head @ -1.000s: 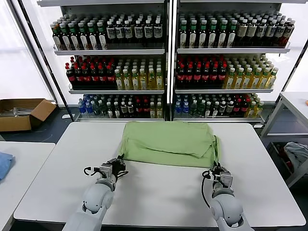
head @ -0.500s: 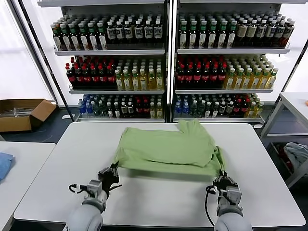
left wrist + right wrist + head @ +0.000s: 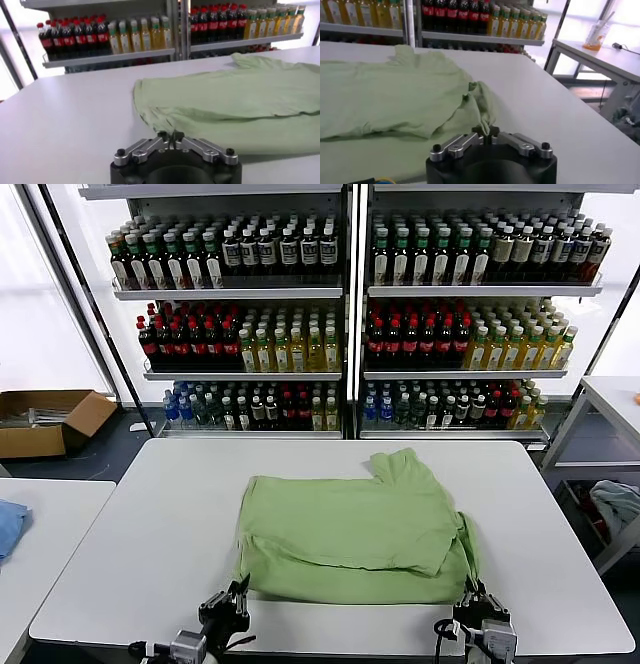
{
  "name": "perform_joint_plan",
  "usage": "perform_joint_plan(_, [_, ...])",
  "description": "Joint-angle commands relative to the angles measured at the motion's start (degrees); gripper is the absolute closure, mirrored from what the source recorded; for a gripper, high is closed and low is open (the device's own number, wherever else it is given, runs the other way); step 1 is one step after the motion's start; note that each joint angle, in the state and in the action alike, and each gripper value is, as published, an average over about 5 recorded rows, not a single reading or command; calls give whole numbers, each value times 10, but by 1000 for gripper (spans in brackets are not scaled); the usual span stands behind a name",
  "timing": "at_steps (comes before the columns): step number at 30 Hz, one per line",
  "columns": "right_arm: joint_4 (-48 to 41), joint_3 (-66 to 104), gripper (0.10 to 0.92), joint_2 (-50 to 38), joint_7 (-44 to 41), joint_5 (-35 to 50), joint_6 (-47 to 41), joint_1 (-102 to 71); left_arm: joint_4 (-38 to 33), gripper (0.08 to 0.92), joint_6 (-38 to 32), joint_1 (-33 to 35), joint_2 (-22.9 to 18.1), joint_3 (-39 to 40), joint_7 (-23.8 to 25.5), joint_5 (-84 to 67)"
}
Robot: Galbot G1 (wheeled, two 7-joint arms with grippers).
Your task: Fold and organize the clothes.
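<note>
The light green polo shirt lies folded and fairly flat across the middle of the white table, one sleeve pointing toward the far side. My left gripper is at the shirt's near left corner; in the left wrist view its tips are slightly apart at the corner of the shirt. At the near right corner is my right gripper, and the right wrist view shows a bunched fold of the shirt running down between the narrow tips of that gripper.
Tall shelves of bottles stand behind the table. A cardboard box lies on the floor at the left. A blue cloth rests on a side table. At the right are another table and a grey-white bundle.
Both grippers drew back toward the table's near edge, pulling the shirt's near hem with them. The shirt slid closer and spread flatter; the arms have dropped almost out of the head view.
</note>
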Motion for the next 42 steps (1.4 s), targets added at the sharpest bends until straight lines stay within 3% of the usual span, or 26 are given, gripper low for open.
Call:
perform_joint_plan(1, [84, 19, 598, -5, 18, 2, -5, -36, -92, 705, 9, 38, -7, -4, -9, 0])
perform_joint_plan(5, [82, 67, 477, 6, 14, 6, -7, 18, -102, 592, 18, -20, -9, -13, -8, -18])
perform_joint_plan(8, [36, 101, 390, 3, -12, 23, -5, 96, -72, 505, 19, -82, -2, -23, 2, -40])
perform_joint_plan(14, [-104, 106, 234, -66, -103, 67, 0, 278, 56, 332, 23, -248, 35, -29, 48, -63])
perform_joint_plan(20, [-280, 25, 203, -162, -164, 142, -10, 455, 192, 192, 51, -395, 46, 17, 72, -85])
perform_joint_plan(28, [-467, -124, 203, -159, -192, 178, -20, 625, 340, 177, 80, -513, 34, 78, 80, -133])
perform_joint_plan(42, [-650, -151, 203, -15, -205, 101, 7, 707, 453, 177, 79, -573, 19, 109, 77, -128])
